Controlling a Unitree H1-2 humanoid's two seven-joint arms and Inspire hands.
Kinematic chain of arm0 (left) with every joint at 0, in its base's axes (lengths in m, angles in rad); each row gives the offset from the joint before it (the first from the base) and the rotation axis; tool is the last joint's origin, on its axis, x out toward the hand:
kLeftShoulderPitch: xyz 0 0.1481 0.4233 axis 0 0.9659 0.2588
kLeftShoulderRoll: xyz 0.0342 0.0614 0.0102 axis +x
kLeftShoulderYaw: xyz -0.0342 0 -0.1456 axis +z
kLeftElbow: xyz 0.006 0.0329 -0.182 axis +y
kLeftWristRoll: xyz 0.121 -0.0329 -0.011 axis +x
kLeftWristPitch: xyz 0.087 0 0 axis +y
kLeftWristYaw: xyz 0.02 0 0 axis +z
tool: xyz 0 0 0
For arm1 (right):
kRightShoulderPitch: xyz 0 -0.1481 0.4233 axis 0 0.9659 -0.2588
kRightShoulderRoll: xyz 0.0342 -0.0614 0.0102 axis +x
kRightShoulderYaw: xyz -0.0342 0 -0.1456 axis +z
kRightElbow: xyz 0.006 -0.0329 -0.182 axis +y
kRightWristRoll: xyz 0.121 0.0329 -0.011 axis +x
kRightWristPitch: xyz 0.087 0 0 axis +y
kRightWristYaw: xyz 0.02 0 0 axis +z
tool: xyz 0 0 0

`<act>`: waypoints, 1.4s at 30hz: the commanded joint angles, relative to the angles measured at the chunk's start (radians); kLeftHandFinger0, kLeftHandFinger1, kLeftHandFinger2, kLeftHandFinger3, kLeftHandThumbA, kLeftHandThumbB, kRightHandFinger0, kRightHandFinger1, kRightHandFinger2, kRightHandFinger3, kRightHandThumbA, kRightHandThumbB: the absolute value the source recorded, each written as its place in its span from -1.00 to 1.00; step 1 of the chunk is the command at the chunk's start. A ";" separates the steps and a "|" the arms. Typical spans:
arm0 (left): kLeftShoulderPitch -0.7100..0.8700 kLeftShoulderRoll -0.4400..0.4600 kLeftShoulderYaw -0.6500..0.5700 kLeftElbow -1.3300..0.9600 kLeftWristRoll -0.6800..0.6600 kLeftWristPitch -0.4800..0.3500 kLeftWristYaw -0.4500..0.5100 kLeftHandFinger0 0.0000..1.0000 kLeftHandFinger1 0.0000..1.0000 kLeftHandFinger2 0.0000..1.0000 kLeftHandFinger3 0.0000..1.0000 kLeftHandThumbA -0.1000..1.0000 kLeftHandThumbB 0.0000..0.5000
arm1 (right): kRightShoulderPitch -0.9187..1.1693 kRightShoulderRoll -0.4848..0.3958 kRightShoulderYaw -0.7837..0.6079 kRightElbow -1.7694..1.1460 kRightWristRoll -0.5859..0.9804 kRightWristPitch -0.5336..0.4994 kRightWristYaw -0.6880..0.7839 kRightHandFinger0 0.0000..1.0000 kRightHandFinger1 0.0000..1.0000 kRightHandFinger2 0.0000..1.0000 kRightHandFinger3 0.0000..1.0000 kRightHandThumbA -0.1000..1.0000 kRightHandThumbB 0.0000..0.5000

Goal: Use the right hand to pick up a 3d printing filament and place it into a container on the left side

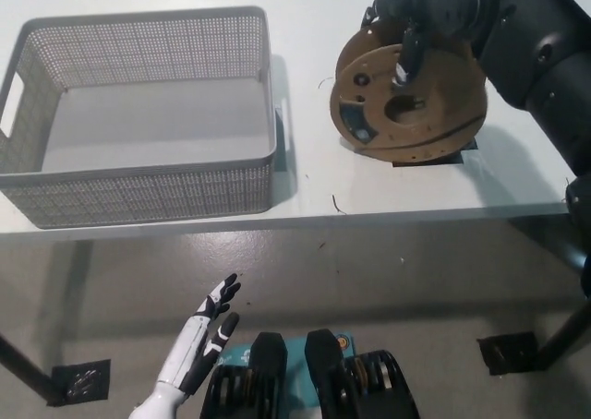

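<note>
Right now the brown cardboard filament spool sits on the white table, right half, w/ its round flange tilted up toward the camera; centre hole and several smaller holes show in the flange face, plus a dark label patch at its lower left. Under its near edge lies a dark flat sheet, only the corners visible. Black right hand is on the spool's far top edge, fingers curled over the rim and one dark finger reaching down the flange face toward the centre hole. It grips the spool rim. Black right arm runs off to the upper right corner.

Left of the spool, well apart from it, stands the grey mesh basket, rectangular, perforated walls, handle cutout at its left end, nothing inside. Basket is near the table's front edge, w/ a strip of bare tabletop between it and the spool. A thin dark strand lies on the table near the front edge, between the two.

White left hand hangs low at near left, below table level over the grey floor, fingers spread apart and holding nothing.
</note>
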State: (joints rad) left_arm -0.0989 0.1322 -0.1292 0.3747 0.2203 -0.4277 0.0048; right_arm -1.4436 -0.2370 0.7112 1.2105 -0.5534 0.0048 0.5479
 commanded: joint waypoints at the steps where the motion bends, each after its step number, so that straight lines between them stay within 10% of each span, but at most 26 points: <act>1: -0.013 0.011 -0.003 -0.028 -0.019 -0.042 -0.003 1.00 1.00 1.00 1.00 1.00 0.23 | 0.048 -0.012 -0.006 0.043 -0.033 -0.034 -0.087 -0.44 -0.14 0.08 -0.01 -1.00 -0.33; 7: -0.015 0.013 -0.006 -0.030 -0.019 -0.042 -0.005 1.00 1.00 1.00 1.00 1.00 0.22 | 0.063 -0.028 -0.049 0.047 -0.007 -0.044 -0.121 -0.83 -0.31 0.06 -0.37 -1.00 -0.37; 9: -0.017 0.014 -0.007 -0.031 -0.017 -0.042 -0.004 1.00 1.00 1.00 1.00 1.00 0.21 | 0.076 -0.037 -0.119 0.066 0.052 -0.053 -0.138 -0.89 -0.07 0.51 -0.37 -1.00 -0.45; 11: -0.019 0.016 -0.008 -0.031 -0.019 -0.042 -0.005 1.00 1.00 1.00 1.00 1.00 0.22 | 0.084 -0.041 -0.167 0.069 0.078 -0.042 -0.143 -0.82 0.23 0.91 0.03 -1.00 -0.45; 12: -0.020 0.018 -0.007 -0.031 -0.018 -0.042 -0.004 1.00 1.00 1.00 1.00 1.00 0.24 | 0.090 -0.047 -0.245 0.094 0.141 -0.031 -0.143 -0.79 0.33 0.98 0.61 -1.00 -0.31; 14: -0.020 0.021 -0.008 -0.031 -0.024 -0.042 -0.004 1.00 1.00 1.00 1.00 1.00 0.21 | 0.100 -0.050 -0.318 0.114 0.169 -0.020 -0.174 -0.60 0.31 0.97 1.00 -1.00 -0.37; 22: -0.021 0.019 -0.008 -0.035 -0.027 -0.042 -0.004 1.00 1.00 1.00 1.00 1.00 0.22 | 0.143 -0.058 -0.691 0.190 0.406 0.099 -0.270 -0.15 0.66 1.00 1.00 -1.00 -0.35; 27: -0.019 0.019 -0.010 -0.031 -0.023 -0.042 0.000 1.00 1.00 1.00 1.00 1.00 0.19 | 0.180 -0.066 -0.951 0.210 0.576 0.118 -0.265 -0.98 0.08 1.00 1.00 -1.00 -0.30; 31: -0.020 0.020 -0.012 -0.029 -0.024 -0.042 0.001 1.00 1.00 1.00 1.00 1.00 0.18 | 0.197 -0.065 -1.100 0.225 0.660 0.131 -0.249 -1.00 -0.10 0.68 1.00 -1.00 -0.31; 36: -0.021 0.020 -0.013 -0.024 -0.029 -0.042 0.001 1.00 1.00 1.00 1.00 1.00 0.14 | 0.182 -0.052 -1.279 0.230 0.770 0.200 -0.260 -1.00 -0.86 0.15 1.00 -1.00 -0.41; 39: -0.021 0.018 -0.013 -0.024 -0.021 -0.042 0.004 1.00 1.00 1.00 1.00 1.00 0.12 | 0.169 -0.041 -1.347 0.229 0.797 0.218 -0.274 -1.00 -0.97 0.24 0.55 -1.00 -0.38; 42: -0.022 0.020 -0.014 -0.025 -0.018 -0.042 0.003 1.00 1.00 1.00 1.00 1.00 0.12 | 0.152 -0.032 -1.448 0.232 0.865 0.239 -0.281 -1.00 -0.79 0.31 0.61 -1.00 -0.50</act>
State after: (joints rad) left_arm -0.1027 0.1445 -0.1364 0.3818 0.2098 -0.4261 0.0042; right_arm -1.1445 -0.2864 -0.5237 1.4634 -0.0133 0.1513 0.2870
